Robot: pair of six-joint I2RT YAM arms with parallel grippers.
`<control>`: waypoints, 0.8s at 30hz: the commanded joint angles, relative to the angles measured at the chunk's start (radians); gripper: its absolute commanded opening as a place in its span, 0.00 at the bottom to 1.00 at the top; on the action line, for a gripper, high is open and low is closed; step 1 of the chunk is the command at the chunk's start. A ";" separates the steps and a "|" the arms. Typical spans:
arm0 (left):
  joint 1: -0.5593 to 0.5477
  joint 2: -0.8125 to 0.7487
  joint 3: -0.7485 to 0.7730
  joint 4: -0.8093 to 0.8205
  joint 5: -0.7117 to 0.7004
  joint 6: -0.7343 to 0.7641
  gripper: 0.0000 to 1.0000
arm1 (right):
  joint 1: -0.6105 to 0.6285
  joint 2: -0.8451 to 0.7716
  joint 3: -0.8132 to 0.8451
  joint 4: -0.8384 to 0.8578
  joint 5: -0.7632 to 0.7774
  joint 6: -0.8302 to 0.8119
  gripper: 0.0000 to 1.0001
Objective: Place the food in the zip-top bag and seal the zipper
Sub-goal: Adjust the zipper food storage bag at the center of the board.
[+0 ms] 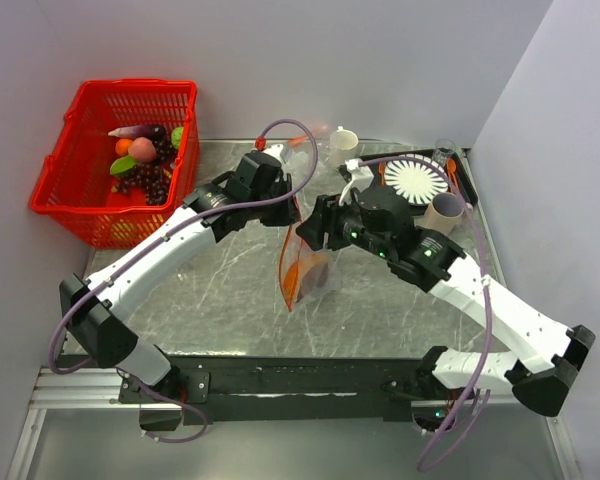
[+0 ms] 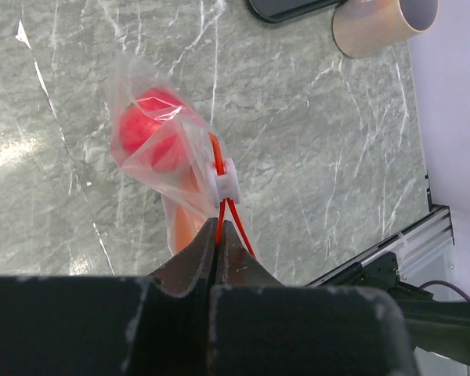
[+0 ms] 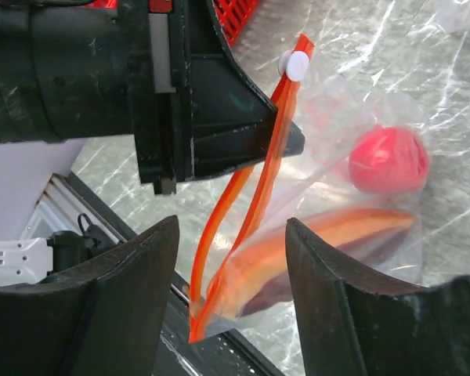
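Two grippers meet at the bag (image 1: 307,268), held over the table (image 1: 210,300) with its mouth edge toward the left arm's side. The left gripper (image 2: 222,229) is pressed together on the zipper (image 3: 254,188), pinching the orange-red strip just beside its white slider (image 2: 225,182). Beyond the slider the strip's two tracks stand apart, so the mouth is unsealed there. The right gripper (image 3: 233,227) is spread, its fingers (image 3: 141,274) either side of the bag's lower mouth corner; contact cannot be told. Inside the bag lie a red fruit (image 3: 388,160), an orange curved piece (image 3: 329,231) and, under it, a dark purple piece (image 3: 380,249). A red basket (image 1: 130,88) of toy food stands well apart from the bag
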 commanded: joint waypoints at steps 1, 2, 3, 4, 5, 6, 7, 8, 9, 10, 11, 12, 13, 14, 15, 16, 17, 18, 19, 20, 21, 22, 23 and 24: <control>-0.001 -0.039 0.025 0.012 0.019 -0.020 0.02 | 0.008 0.053 0.010 0.038 -0.014 0.016 0.57; -0.001 -0.035 0.029 0.003 0.019 -0.020 0.02 | 0.009 0.061 0.003 0.042 -0.014 0.019 0.56; -0.001 -0.033 0.037 -0.001 0.020 -0.019 0.02 | 0.008 0.062 -0.007 0.049 -0.014 0.026 0.55; -0.001 -0.032 0.040 -0.004 0.020 -0.019 0.02 | 0.011 0.073 -0.010 0.051 -0.012 0.029 0.55; -0.001 -0.033 0.042 -0.005 0.023 -0.017 0.02 | 0.011 0.082 -0.011 0.045 -0.006 0.033 0.55; -0.001 -0.035 0.042 -0.001 0.027 -0.017 0.02 | 0.014 0.090 -0.004 0.031 0.008 0.033 0.54; 0.001 -0.036 0.042 -0.001 0.027 -0.017 0.02 | 0.015 0.111 0.000 0.022 0.017 0.033 0.54; 0.001 -0.041 0.042 0.000 0.027 -0.017 0.02 | 0.014 0.122 0.005 0.013 0.026 0.031 0.53; 0.001 -0.039 0.040 0.003 0.027 -0.017 0.02 | 0.015 0.133 0.014 -0.006 0.034 0.026 0.50; 0.001 -0.042 0.040 0.002 0.025 -0.016 0.02 | 0.015 0.146 0.017 -0.017 0.058 0.023 0.47; 0.002 -0.042 0.039 0.002 0.025 -0.014 0.02 | 0.015 0.151 0.022 -0.026 0.072 0.020 0.41; 0.007 -0.041 0.036 -0.001 0.024 -0.014 0.02 | 0.015 0.153 0.025 -0.040 0.083 0.017 0.36; 0.007 -0.042 0.033 -0.001 0.025 -0.011 0.02 | 0.015 0.151 0.029 -0.050 0.110 0.014 0.29; 0.009 -0.042 0.030 -0.003 0.025 -0.005 0.02 | 0.015 0.150 0.035 -0.063 0.127 0.010 0.17; 0.015 -0.044 0.022 -0.001 0.020 -0.002 0.02 | 0.015 0.145 0.046 -0.089 0.137 0.010 0.11; 0.019 -0.042 0.017 -0.003 0.017 0.001 0.02 | 0.015 0.136 0.054 -0.099 0.161 0.005 0.07; 0.021 -0.041 0.014 0.000 0.016 0.003 0.02 | 0.014 0.130 0.062 -0.113 0.170 -0.006 0.05; 0.021 -0.036 0.011 0.005 0.016 0.006 0.02 | 0.014 0.124 0.081 -0.141 0.177 -0.016 0.00; 0.021 -0.021 0.014 0.008 0.016 0.007 0.02 | 0.011 0.113 0.097 -0.159 0.190 -0.027 0.00; 0.022 -0.010 0.020 0.014 0.022 0.007 0.02 | 0.009 0.108 0.115 -0.182 0.218 -0.047 0.00; 0.021 0.002 0.031 0.025 0.034 0.007 0.01 | 0.003 0.105 0.158 -0.232 0.232 -0.056 0.00; 0.022 0.026 0.034 0.057 0.081 -0.005 0.01 | -0.011 0.105 0.179 -0.259 0.240 -0.066 0.00; 0.021 0.040 0.037 0.077 0.111 -0.006 0.01 | -0.021 0.104 0.198 -0.283 0.252 -0.081 0.00; 0.018 0.056 0.042 0.098 0.138 -0.011 0.01 | -0.032 0.102 0.227 -0.320 0.258 -0.087 0.00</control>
